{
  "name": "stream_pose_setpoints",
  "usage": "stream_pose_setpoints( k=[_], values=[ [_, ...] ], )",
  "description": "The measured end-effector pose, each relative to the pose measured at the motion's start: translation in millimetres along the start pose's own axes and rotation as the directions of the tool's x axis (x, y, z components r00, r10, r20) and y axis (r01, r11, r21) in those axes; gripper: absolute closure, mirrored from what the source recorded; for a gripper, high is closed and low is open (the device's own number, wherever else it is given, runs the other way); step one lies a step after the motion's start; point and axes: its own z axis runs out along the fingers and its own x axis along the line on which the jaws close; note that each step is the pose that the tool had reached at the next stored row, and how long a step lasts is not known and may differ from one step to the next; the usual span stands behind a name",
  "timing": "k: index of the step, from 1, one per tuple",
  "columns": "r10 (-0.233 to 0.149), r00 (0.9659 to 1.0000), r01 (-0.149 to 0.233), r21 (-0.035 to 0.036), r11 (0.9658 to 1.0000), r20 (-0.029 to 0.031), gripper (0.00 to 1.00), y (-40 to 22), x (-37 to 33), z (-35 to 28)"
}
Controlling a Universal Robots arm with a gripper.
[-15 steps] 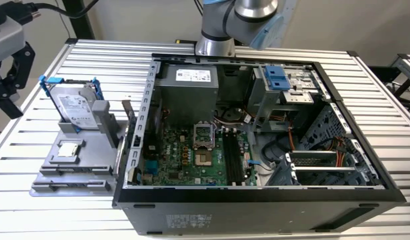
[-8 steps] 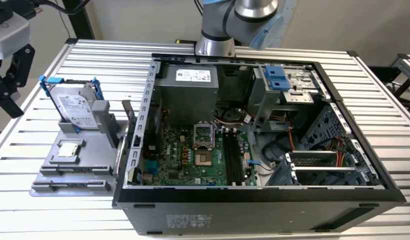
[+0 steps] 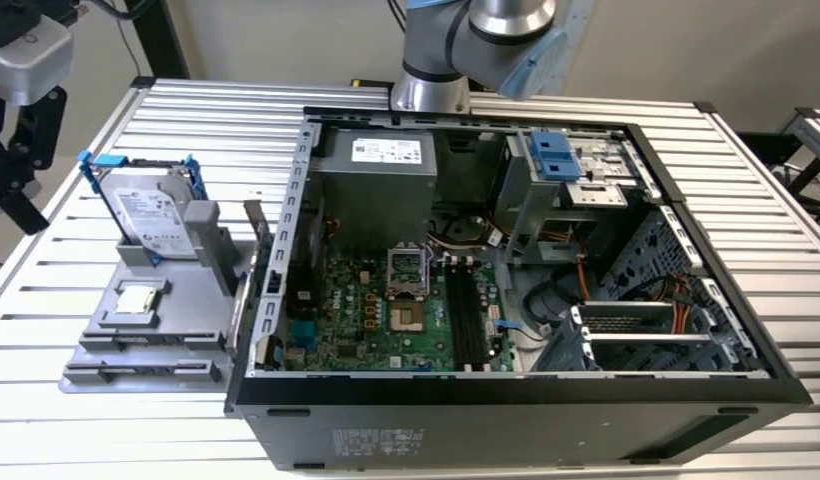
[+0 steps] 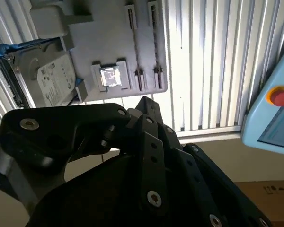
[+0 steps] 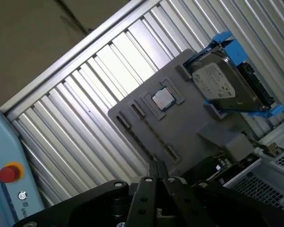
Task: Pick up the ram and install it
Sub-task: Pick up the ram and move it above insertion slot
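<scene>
Black linkage pincer: in both wrist views the fingertips are pressed together, with nothing seen clamped between them. In the exterior view it is hung at the exterior view's left edge, outside the rim of the surface and well apart from the expansion card.

Light-blue pendant box with a round red button is seen beyond the surface's edge, on the pincer's side.

Silver slatted aluminium surface carries the rest.

Flat grey plastic fixture tray is laid on it, at the exterior view's left of the case. A small square silver processor chip is seated flat in a tray pocket. Two long narrow slots are run side by side next to that pocket.

Silver boxy hard drive with blue brackets is stood on edge at the tray's far end, against a grey block.

An expansion card with a metal bracket is stood upright at the tray's edge, just beside the case wall. The ram cannot be made out.

Black tower computer case is laid on its side, open, just beside the tray. A green motherboard is seen inside, with long black memory slots beside the processor socket. Whether a stick is seated there cannot be told.

The arm's grey base column is mounted behind the case.
</scene>
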Motion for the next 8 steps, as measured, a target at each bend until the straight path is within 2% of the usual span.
stream_pose_setpoints(
  k=[4, 8],
  values=[
    [-0.063, 0.998, 0.063, -0.0019, 0.998, -0.0003, 1.0, 0.5, -0.7, 0.1],
    [-0.131, 0.9914, 0.131, -0.004, 0.9914, -0.0005, 1.0, 0.9, -1.2, 0.2]
  ],
)
